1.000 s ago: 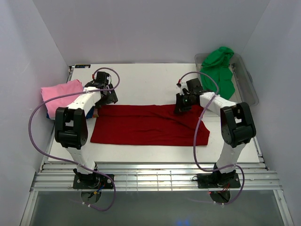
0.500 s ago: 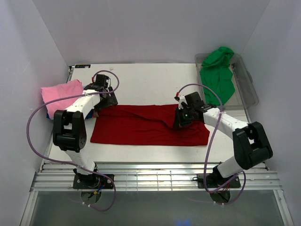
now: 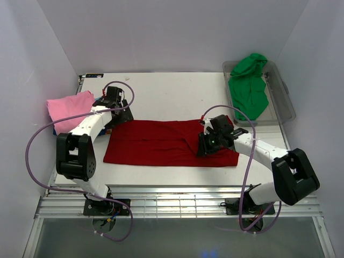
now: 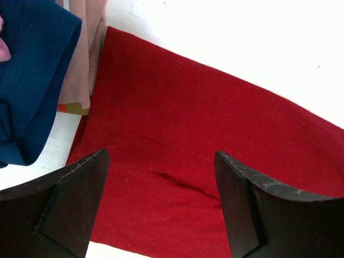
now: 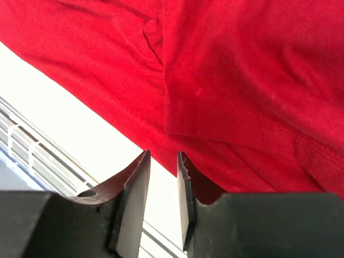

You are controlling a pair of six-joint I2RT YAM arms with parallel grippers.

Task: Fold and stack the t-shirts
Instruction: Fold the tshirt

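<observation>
Green tee [image 3: 248, 91] in tub [image 3: 280, 111], far R

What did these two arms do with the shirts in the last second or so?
The right gripper swept from the far edge of the red shirt toward its near edge, folding that end's flap over, then parted its jaws and let the cloth go. The left gripper stayed open above the shirt's left end. The pink shirt and the green shirt in the tub did not move.
</observation>
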